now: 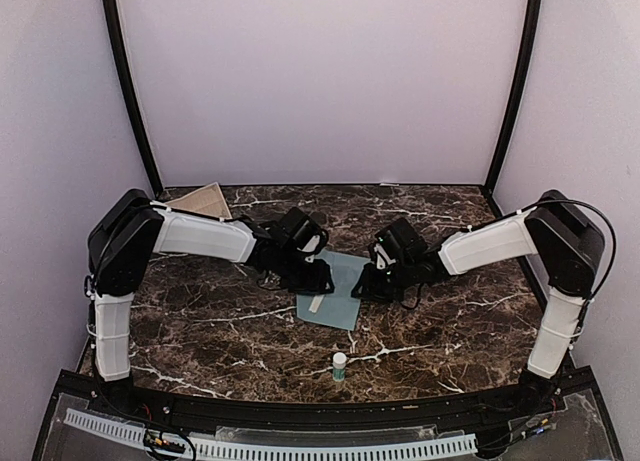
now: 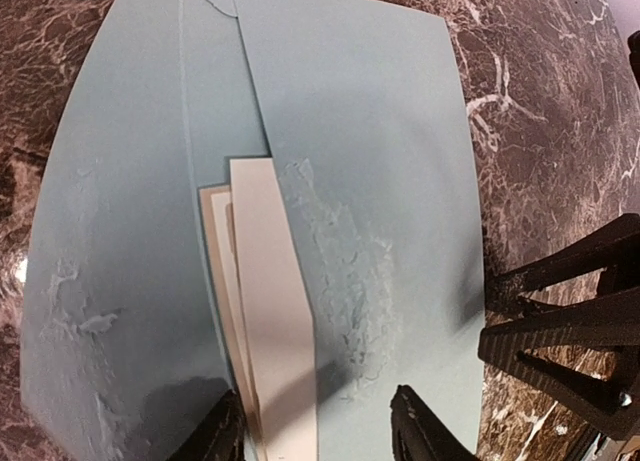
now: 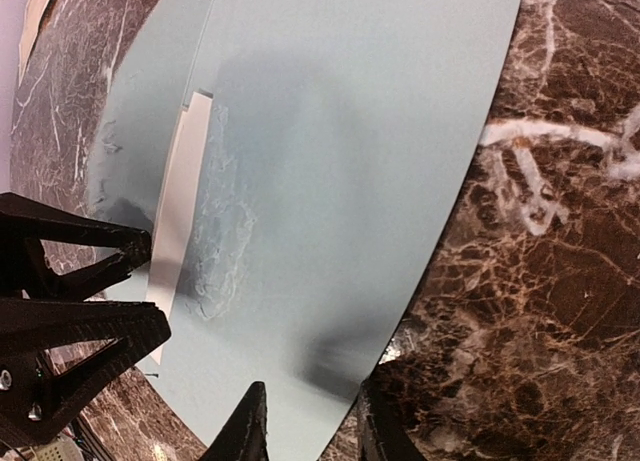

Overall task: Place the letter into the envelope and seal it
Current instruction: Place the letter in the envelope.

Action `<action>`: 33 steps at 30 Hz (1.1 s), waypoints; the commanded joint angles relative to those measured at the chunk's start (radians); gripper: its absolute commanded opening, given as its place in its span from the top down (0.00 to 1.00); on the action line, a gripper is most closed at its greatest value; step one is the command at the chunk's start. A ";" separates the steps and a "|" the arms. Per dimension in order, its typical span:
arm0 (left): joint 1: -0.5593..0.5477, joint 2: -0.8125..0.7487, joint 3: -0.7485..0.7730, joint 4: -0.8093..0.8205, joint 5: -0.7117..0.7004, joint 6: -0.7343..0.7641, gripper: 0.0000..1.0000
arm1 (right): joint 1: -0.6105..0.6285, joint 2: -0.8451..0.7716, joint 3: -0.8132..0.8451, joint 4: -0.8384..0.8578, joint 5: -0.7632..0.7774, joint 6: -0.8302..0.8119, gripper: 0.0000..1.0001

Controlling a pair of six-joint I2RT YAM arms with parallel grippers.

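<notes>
Two grippers flank the envelope (image 1: 345, 291), which lies flat at the middle of the table (image 1: 200, 331) with the letter (image 2: 275, 311) poking from its mouth.

Left gripper (image 2: 315, 426): jaws half apart astride the letter's exposed end, gripping nothing.

Right gripper (image 3: 310, 426): narrower gap, straddling the envelope's edge, no pinch visible.

Judgement: thin paper, light, floppy, likely to skate on marble. Whitish smears may be tacky. Pin one edge and push the letter by its free end.

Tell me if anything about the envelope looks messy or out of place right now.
Yes. A white strip of the letter pokes out of the envelope instead of lying fully inside. Shiny, wrinkled smears that look like glue mark the envelope's outer face beside that strip.
</notes>
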 commanded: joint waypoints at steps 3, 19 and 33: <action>0.000 0.019 -0.033 0.009 0.054 -0.010 0.53 | 0.016 0.037 0.013 -0.018 -0.003 0.005 0.72; -0.006 0.022 -0.048 0.054 0.116 -0.040 0.55 | 0.021 0.039 0.017 -0.020 -0.003 0.007 0.72; -0.022 0.027 -0.047 0.082 0.160 -0.065 0.55 | 0.026 0.038 0.021 -0.022 0.001 0.006 0.72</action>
